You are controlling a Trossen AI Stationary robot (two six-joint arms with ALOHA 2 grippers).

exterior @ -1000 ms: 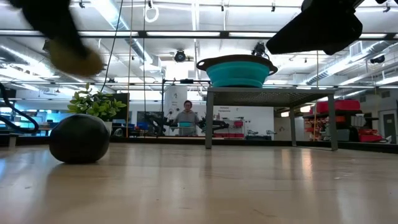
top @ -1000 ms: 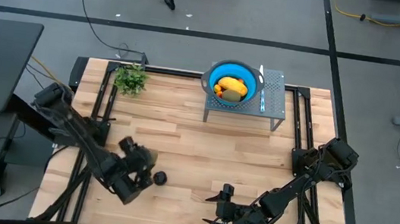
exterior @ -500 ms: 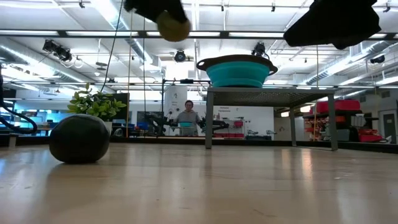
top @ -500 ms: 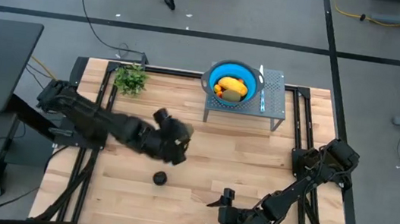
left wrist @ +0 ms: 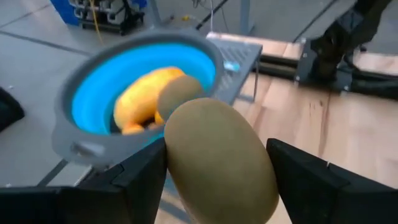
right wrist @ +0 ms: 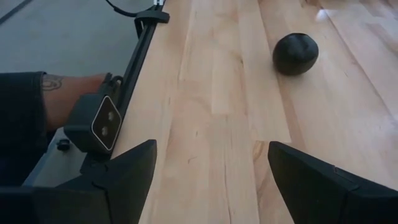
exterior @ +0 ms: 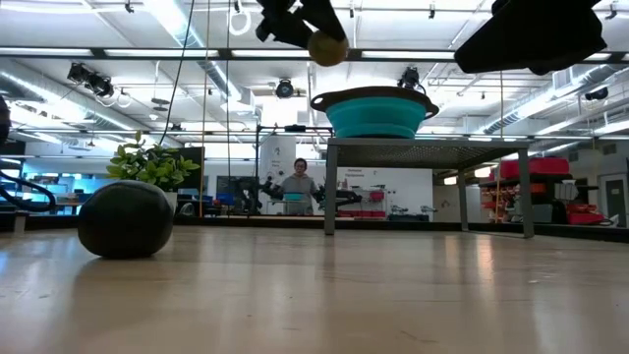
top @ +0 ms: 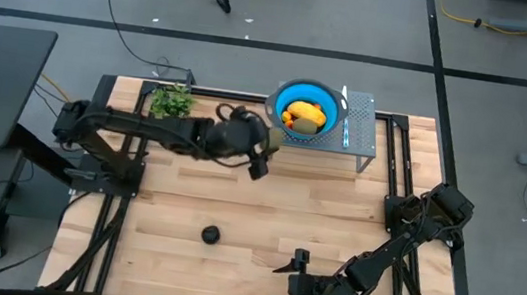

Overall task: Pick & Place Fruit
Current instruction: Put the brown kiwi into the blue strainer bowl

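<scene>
Olive-green fruit (left wrist: 221, 158) between left jaws.

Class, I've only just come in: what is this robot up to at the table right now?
The left gripper holds an olive-green fruit in the air, right beside the blue bowl on its small raised stand. The bowl already holds a yellow-orange fruit and others. A blackish round fruit lies on the table. The right gripper waits open, near the front edge.

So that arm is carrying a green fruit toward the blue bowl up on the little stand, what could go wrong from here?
The left gripper holds the olive-green oval toy fruit beside the blue round bowl, not yet over it. Released early, it could hit the rim and bounce away. The bowl already holds a yellow-orange elongated fruit, so the new one might roll off. The arm could also nudge the grey metal stand.
</scene>
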